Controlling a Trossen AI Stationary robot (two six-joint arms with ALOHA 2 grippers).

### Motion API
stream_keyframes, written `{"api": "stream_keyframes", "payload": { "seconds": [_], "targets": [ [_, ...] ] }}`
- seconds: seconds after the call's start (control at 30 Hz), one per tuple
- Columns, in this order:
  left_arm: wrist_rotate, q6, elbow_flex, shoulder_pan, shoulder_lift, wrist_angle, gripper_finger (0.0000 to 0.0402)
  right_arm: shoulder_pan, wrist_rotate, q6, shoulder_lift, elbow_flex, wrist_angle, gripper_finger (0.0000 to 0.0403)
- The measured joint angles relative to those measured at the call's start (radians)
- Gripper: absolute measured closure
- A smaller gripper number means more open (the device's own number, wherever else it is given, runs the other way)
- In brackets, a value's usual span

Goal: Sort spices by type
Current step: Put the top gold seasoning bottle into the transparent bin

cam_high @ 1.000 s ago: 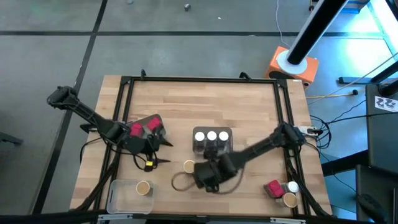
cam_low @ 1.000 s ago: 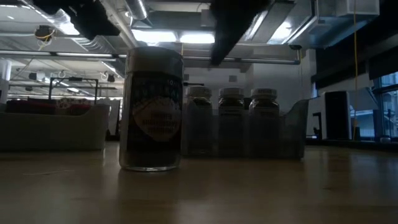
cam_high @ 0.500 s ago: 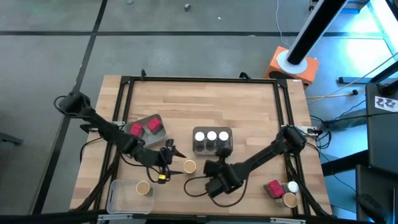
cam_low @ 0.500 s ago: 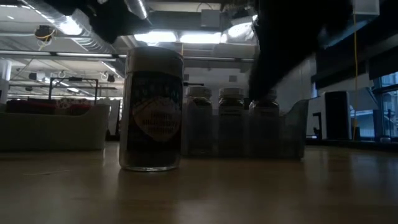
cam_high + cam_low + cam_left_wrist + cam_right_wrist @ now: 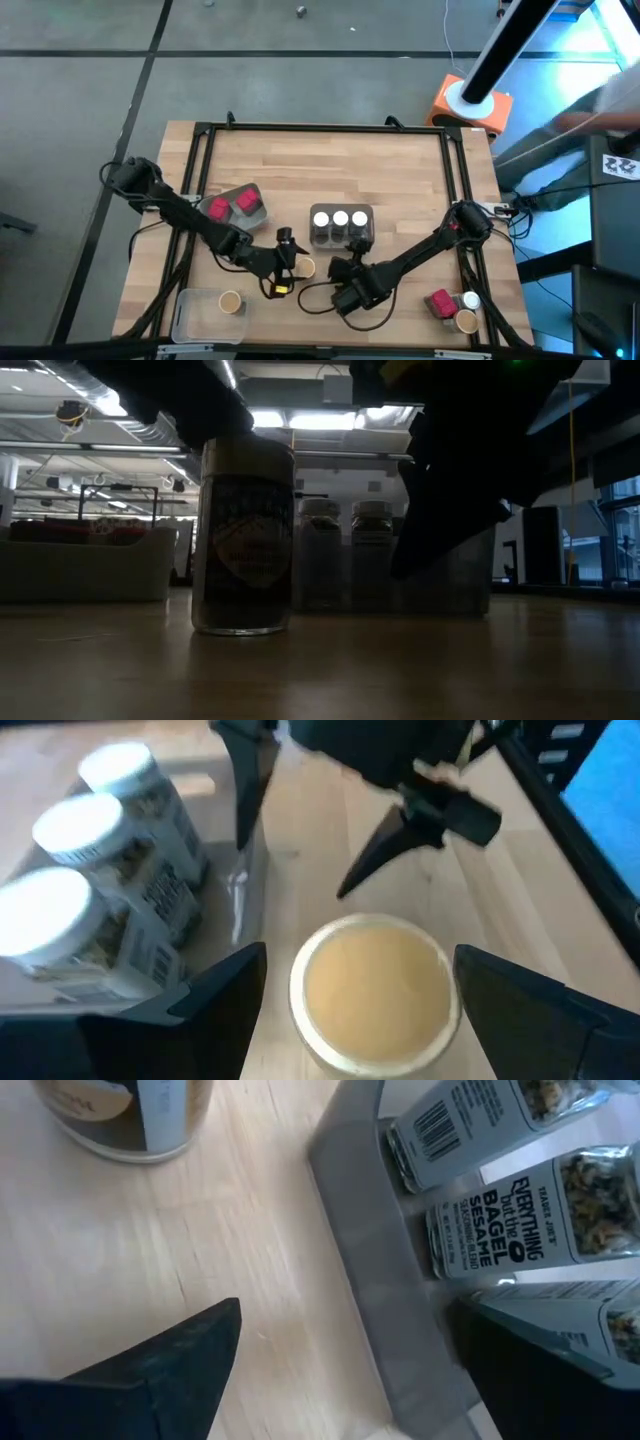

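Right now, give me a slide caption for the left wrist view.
Left gripper, fingers open, poised around a tan-lidded jar beside the tray of three white-lidded jars.

Spices, ten containers. Three white-lidded jars, upright in a row, labelled "Everything but the Bagel Sesame". Two red-magenta packets side by side, left of them. One tan-lidded jar upright mid-desk; another front left. Front right cluster: red packet, white-lidded jar, tan-lidded jar.
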Motion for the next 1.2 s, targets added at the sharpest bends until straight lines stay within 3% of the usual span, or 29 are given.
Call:
{"api": "stream_keyframes", "payload": {
  "seconds": [0.67,0.97,1.2],
  "targets": [
    [0.038,0.008,0.000,0.007,0.028,0.009,0.0099,-0.002,0.002,-0.008,0.000,0.000,0.002,0.0043],
    [0.039,0.030,0.000,0.006,0.113,0.094,0.0099,-0.002,0.024,-0.010,0.000,0.000,0.019,0.0043],
    [0.043,0.038,0.000,0.007,0.118,0.110,0.0144,-0.002,0.050,-0.011,0.000,0.000,0.025,0.0043]
  ]
}}
